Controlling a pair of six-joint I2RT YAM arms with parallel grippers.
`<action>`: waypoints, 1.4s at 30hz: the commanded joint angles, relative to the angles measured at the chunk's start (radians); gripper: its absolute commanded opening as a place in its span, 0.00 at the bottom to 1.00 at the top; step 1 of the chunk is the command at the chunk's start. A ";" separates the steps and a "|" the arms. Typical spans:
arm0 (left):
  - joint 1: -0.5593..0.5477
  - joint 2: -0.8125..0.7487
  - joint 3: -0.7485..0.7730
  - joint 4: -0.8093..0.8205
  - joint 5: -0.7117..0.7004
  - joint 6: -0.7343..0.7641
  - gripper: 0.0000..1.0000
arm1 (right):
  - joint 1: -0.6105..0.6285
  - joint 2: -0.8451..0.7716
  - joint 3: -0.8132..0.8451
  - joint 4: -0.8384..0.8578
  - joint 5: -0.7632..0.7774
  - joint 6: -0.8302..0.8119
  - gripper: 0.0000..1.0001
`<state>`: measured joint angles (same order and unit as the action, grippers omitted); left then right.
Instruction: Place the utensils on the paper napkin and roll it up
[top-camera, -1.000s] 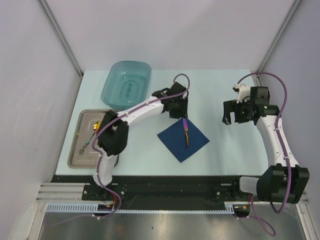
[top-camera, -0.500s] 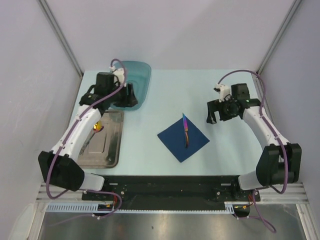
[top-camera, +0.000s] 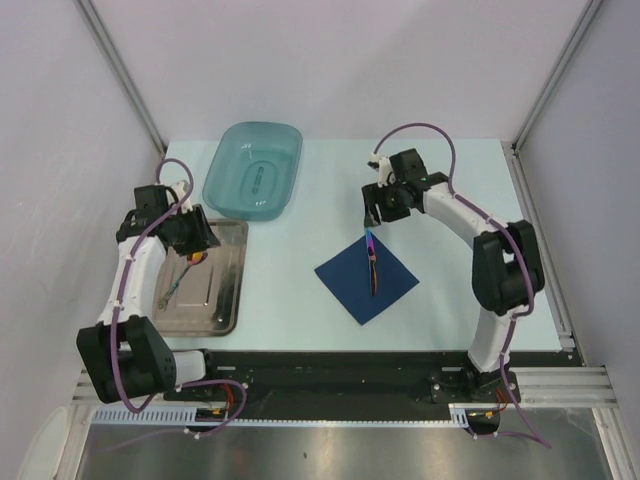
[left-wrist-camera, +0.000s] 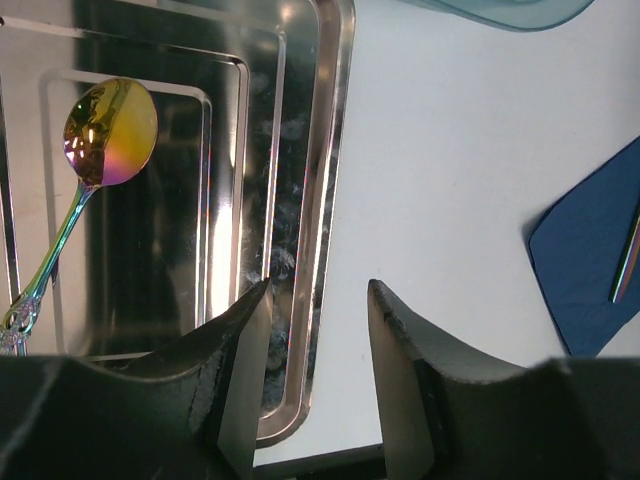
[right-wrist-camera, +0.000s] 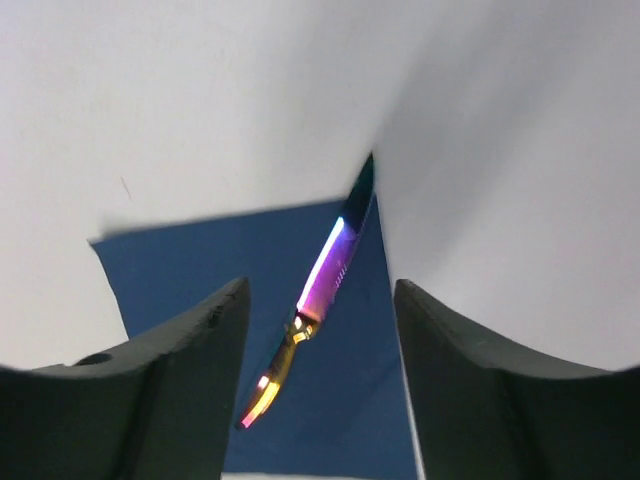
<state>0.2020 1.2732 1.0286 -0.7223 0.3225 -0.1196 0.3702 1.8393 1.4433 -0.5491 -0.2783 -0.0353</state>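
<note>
The navy paper napkin (top-camera: 367, 280) lies flat on the table, one corner pointing away. A knife (top-camera: 372, 262) with an iridescent pink-purple blade lies on it, its tip past the far corner. My right gripper (top-camera: 371, 214) is open just above that far corner; the right wrist view shows the knife (right-wrist-camera: 322, 280) and napkin (right-wrist-camera: 180, 270) between its fingers (right-wrist-camera: 318, 300). A spoon (top-camera: 182, 275) with a gold bowl lies in the metal tray (top-camera: 228, 300). My left gripper (top-camera: 198, 234) is open and empty over the tray's far right part. The left wrist view shows the spoon (left-wrist-camera: 105, 135) left of its fingers (left-wrist-camera: 318, 380).
A translucent teal tub (top-camera: 253, 180) stands behind the tray, near the left gripper. In the left wrist view the tray's rim (left-wrist-camera: 325, 200) runs between the fingers, and the napkin's edge (left-wrist-camera: 590, 270) shows at the right. Grey walls enclose the table.
My left arm swung left from the napkin, past the tub, to above the tray. My right arm moved left to the napkin's far corner. The knife and napkin have not moved.
</note>
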 joint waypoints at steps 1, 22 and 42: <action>0.010 -0.017 0.016 0.015 0.029 0.028 0.48 | 0.027 0.102 0.118 0.077 0.068 0.147 0.57; 0.013 0.060 0.065 0.021 0.030 0.006 0.49 | 0.159 0.314 0.261 0.044 0.310 0.259 0.26; 0.013 0.101 0.113 0.003 0.058 -0.009 0.50 | 0.154 0.356 0.230 0.044 0.355 0.250 0.29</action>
<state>0.2062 1.3693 1.0958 -0.7208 0.3534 -0.1246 0.5282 2.1841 1.6623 -0.5091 0.0429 0.2096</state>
